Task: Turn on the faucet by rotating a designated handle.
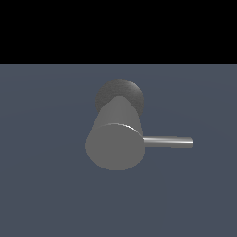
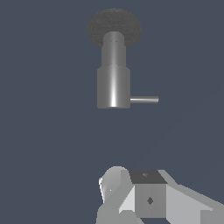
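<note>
Gripper (image 2: 131, 197) sits low in the wrist view, only partly in frame: white housing and a dark block show, fingertips cut off, so I cannot tell whether my fingers are spread or pressed together. It holds nothing that I can see, and it does not appear in the exterior view at all.

Faucet (image 1: 115, 139) stands on the plain blue-grey floor (image 1: 41, 194), a thick matte grey cylinder on a darker round base (image 1: 127, 90), away from any visible edge of the floor. Handle (image 1: 169, 142), a thin shiny rod, juts straight out from the cylinder toward the exterior view's right.

Gripper is well apart from faucet and handle; no contact.

Judgement: nothing of the task looks done. Still ahead: approach the rod, get against it, and swing it round the cylinder.
</note>
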`<state>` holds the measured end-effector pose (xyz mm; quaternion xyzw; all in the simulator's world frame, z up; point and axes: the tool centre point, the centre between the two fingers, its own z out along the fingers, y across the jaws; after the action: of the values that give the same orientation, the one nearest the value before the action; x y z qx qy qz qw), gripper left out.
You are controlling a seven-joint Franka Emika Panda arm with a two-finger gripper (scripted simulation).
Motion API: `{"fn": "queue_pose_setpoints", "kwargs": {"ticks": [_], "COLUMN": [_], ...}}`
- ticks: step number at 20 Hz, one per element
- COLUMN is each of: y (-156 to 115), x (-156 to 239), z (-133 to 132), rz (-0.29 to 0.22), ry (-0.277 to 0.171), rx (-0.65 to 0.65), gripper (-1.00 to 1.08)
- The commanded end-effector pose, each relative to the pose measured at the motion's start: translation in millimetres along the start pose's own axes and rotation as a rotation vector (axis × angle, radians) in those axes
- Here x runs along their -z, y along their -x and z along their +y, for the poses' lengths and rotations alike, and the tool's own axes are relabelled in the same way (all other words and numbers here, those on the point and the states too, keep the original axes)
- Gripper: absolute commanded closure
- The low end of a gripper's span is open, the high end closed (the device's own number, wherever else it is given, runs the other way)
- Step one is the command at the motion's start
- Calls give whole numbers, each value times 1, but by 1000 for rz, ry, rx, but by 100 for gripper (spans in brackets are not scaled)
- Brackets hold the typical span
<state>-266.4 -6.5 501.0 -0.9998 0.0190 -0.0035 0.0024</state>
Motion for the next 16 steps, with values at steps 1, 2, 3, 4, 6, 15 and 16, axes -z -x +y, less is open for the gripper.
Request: {"fn": "queue_pose_setpoints", "kwargs": {"ticks": [1, 2, 3, 4, 6, 15, 16], "y": [0, 0, -1, -1, -2, -9, -10], "x": [1, 2, 2, 3, 5, 20, 23], "z": [2, 2, 2, 2, 2, 10, 12], "rz": [7, 11, 17, 22, 36, 142, 160], "ry": [-19, -30, -42, -57, -90, -332, -369], "rx": [-3, -2, 0, 2, 3, 10, 10], "gripper": [108, 108, 108, 108, 108, 108, 108]}}
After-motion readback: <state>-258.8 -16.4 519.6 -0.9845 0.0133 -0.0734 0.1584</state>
